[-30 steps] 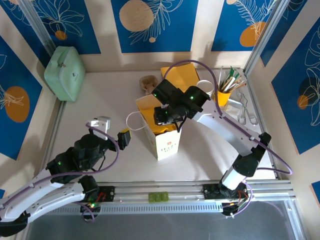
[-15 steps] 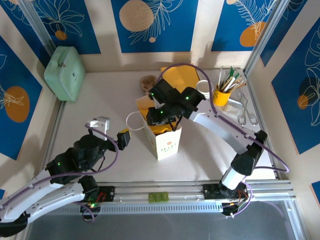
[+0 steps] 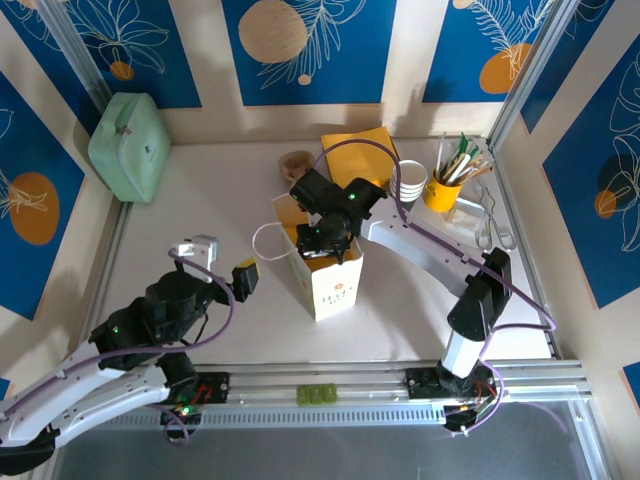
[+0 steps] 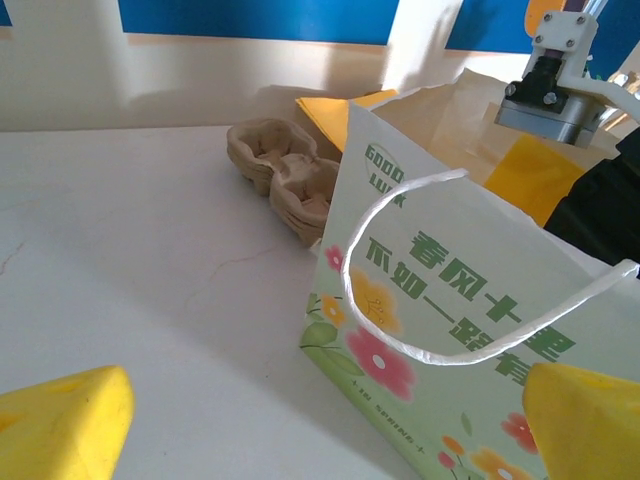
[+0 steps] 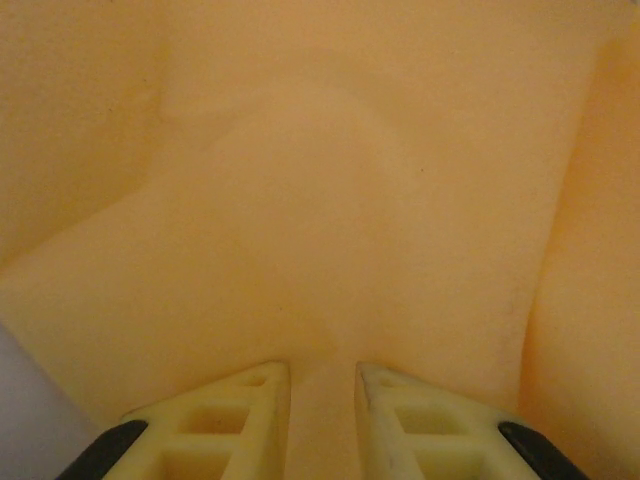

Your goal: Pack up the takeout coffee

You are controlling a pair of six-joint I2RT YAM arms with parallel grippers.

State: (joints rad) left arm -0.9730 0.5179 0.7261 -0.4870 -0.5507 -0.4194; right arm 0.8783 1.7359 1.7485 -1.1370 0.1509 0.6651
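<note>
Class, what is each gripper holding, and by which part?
Left gripper: open, nothing held. Right gripper, inside the paper bag, fingers nearly together: cannot tell.

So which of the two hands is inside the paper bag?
The right hand, reaching down into the bag; the left hand hangs open outside it.

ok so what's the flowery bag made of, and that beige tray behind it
The bag looks like matte white paper, printed, with sharp folded edges; its handle seems twisted paper cord. The tray is probably moulded pulp: rough, dull beige, with pressed cup hollows.
</note>
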